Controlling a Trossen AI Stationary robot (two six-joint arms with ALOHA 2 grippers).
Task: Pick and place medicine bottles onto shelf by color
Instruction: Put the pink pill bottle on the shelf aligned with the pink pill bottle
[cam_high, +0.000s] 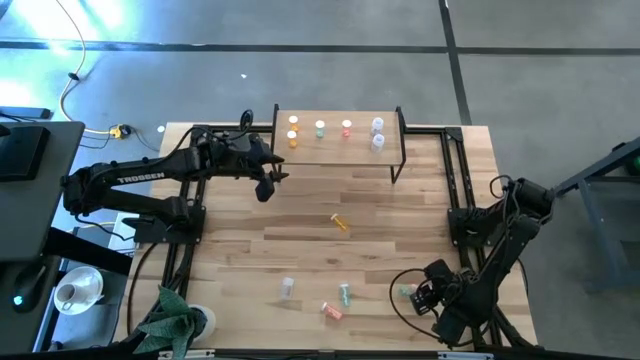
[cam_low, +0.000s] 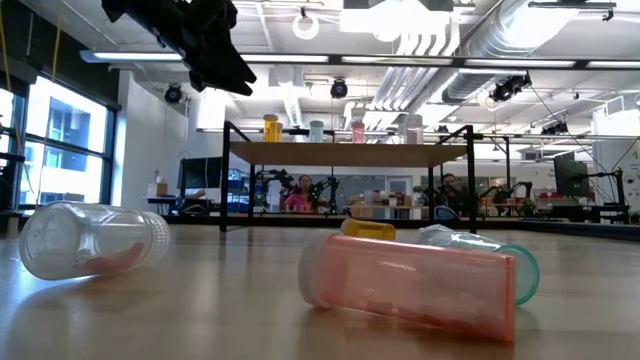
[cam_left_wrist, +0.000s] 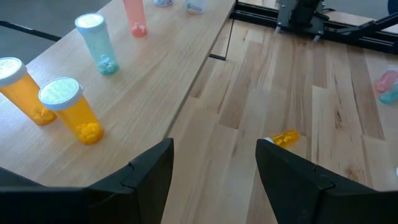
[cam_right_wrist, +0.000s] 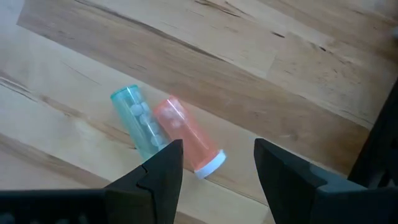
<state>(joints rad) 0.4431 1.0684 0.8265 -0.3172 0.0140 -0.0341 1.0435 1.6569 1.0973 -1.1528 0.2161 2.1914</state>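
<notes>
Orange bottles (cam_left_wrist: 68, 109) stand grouped at one shelf (cam_high: 340, 148) end, so the left tool (cam_high: 266, 183), spread empty, hovers beside; right tool (cam_high: 425, 297) also spread.

Six medicine bottles standing on the shelf (cam_high: 340, 150), two orange bottles (cam_high: 293, 131), one green bottle (cam_high: 320, 128), one pink bottle (cam_high: 347, 127), two clear bottles (cam_high: 378, 133), six bottles lying on the counter (cam_high: 240, 250), one shelf, two arms
</notes>
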